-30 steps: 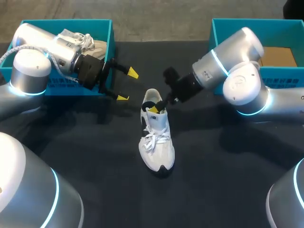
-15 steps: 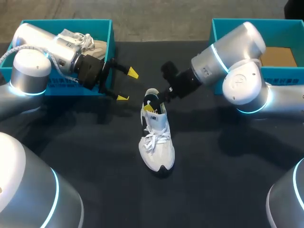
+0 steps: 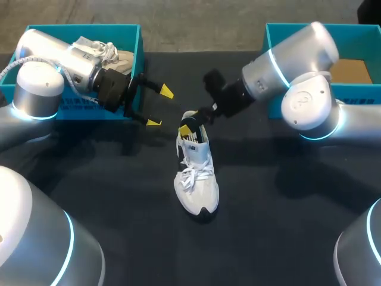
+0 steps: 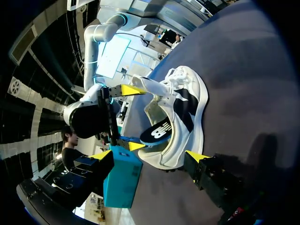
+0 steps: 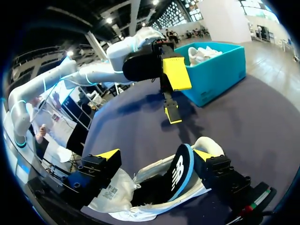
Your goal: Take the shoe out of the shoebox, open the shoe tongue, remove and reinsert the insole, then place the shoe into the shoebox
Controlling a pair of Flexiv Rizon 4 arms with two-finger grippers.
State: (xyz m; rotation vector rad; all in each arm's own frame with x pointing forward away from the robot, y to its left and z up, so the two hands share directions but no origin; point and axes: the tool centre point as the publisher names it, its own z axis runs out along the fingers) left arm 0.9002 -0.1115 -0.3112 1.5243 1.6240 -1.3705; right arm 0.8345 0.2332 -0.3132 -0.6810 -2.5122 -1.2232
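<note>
The tabletop [image 3: 280,238] is a plain, dark, matte sheet that runs edge to edge under everything, black with no pattern or seam. The light is even and comes from above, leaving soft, blurred shadows across it. Seen from low down, the surface [image 5: 243,108] takes a dull sheen.

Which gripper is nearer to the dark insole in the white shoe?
Right. The right gripper has the insole between its open fingers; the left gripper hangs apart, beside the shoe's heel.
</note>
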